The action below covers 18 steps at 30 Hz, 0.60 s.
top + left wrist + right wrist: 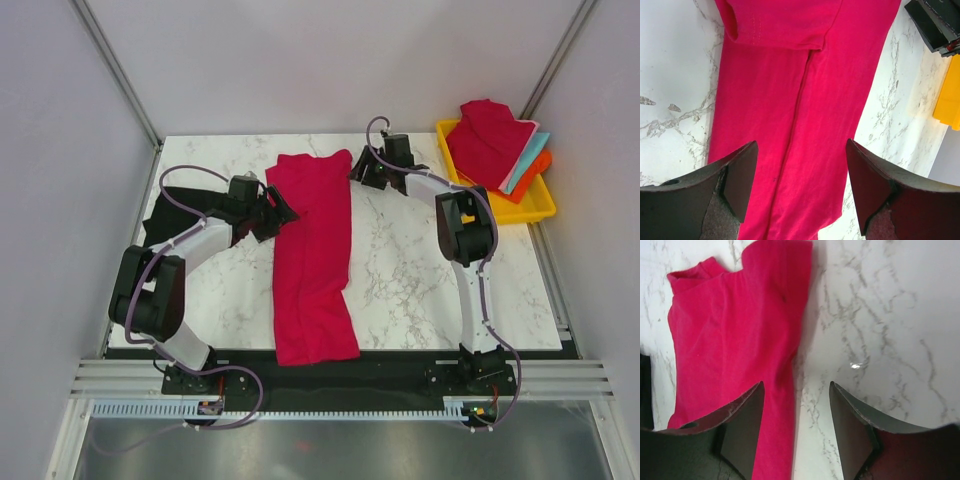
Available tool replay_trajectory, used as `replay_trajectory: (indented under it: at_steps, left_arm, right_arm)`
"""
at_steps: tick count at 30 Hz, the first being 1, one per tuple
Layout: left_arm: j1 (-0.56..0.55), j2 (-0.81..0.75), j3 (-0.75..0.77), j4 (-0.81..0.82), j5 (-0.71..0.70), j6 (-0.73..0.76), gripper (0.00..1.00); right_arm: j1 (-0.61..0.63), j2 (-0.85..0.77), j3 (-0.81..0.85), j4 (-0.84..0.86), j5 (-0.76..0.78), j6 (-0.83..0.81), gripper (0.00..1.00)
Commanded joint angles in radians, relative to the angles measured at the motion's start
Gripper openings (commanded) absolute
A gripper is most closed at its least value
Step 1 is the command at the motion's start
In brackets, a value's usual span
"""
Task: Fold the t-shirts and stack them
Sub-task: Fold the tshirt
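Just beside crimson shirt (312, 260), end effectors (285, 213) (355, 168) wide, empty; yellow tray (535, 212) right, seemingly black shirt (160, 215) left.

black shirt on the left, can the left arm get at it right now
Probably yes: the black shirt lies right beside the left arm with nothing on it, and the left gripper is open and empty over the red shirt.
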Motion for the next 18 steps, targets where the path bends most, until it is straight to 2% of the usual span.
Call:
replay_trajectory:
  at_steps: [1,4,7,8,10,11,13,14,18]
  left_arm:
    - [0.004,-0.002,0.025,0.004,0.02,-0.002,0.79]
    - [0.004,-0.018,0.021,0.003,0.014,-0.001,0.78]
    - [0.004,-0.023,0.021,0.003,0.017,-0.001,0.78]
    - [0.004,-0.022,0.022,0.003,0.017,-0.002,0.78]
    - [0.004,-0.019,0.025,0.001,0.018,-0.002,0.78]
    - [0.004,-0.014,0.028,0.001,0.018,-0.004,0.78]
    - [0.004,-0.014,0.03,0.001,0.015,-0.001,0.78]
    - [0.004,-0.012,0.03,0.001,0.015,-0.001,0.78]
    - [0.002,-0.002,0.031,0.003,0.023,-0.007,0.78]
  right_arm:
    - [0.038,0.013,-0.055,-0.061,-0.039,-0.033,0.63]
    - [0.049,0.028,-0.065,-0.058,-0.037,-0.038,0.59]
    - [0.058,0.056,-0.05,-0.059,-0.034,-0.039,0.51]
    - [0.059,0.062,-0.043,-0.059,-0.028,-0.029,0.37]
    - [0.056,0.068,-0.02,-0.075,0.005,-0.026,0.26]
    - [0.058,0.073,-0.013,-0.076,0.018,-0.024,0.15]
    - [0.053,0.076,0.004,-0.084,0.07,-0.018,0.08]
    - [0.05,0.076,0.01,-0.087,0.085,-0.016,0.0]
    - [0.008,0.077,0.03,-0.089,0.125,-0.001,0.0]
